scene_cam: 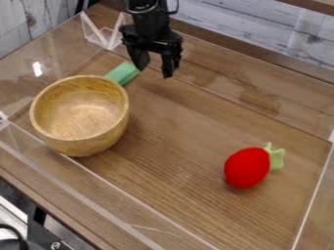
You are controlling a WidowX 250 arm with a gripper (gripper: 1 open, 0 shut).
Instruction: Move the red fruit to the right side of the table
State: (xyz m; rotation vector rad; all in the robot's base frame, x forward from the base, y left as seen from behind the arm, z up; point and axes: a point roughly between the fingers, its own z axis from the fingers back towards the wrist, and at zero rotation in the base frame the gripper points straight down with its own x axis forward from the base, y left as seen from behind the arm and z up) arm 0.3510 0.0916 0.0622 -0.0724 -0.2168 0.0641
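near the tabletop's [183, 127] right edge, toward the front corner, the red fruit [248, 166] lies on the wood with its green stem end pointing at the acrylic wall. well apart from it, by the back edge, the jaws [152, 62] point down, spread wide and holding nothing, just beside the green block [121, 72] that touches the wooden bowl [81, 115].

A brown wood-grain table [183, 137], walled at its edges with clear acrylic, carries three things: a wooden bowl [81, 115] at the left, a flat green block [123, 73] touching the bowl's far rim, and a red fruit [248, 166] lying well apart near the right wall, green stem pointing right.
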